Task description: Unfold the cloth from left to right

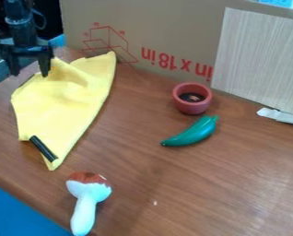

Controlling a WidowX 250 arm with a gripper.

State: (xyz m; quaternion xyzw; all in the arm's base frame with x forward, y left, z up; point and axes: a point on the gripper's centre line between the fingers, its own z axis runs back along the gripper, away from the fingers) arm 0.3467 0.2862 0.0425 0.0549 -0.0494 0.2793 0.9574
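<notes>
At the upper left, the black gripper (29, 65) hangs with its fingers spread apart and nothing between them. It is at the upper left edge of the yellow cloth (60, 106), one finger overlapping the cloth in the view; whether it touches the fabric I cannot tell. The cloth lies on the left of the wooden table, wrinkled near its top, with one corner pointing to the upper right and a narrow tip toward the front. A short black strip (43, 148) lies across its lower end.
A mushroom-like toy (87, 200) with a brown and white top lies in front of the cloth. Right of the cloth are a reddish cup (192, 98) and a green pepper-shaped toy (193, 132) on the table (235, 184). A cardboard panel (167, 27) stands along the back.
</notes>
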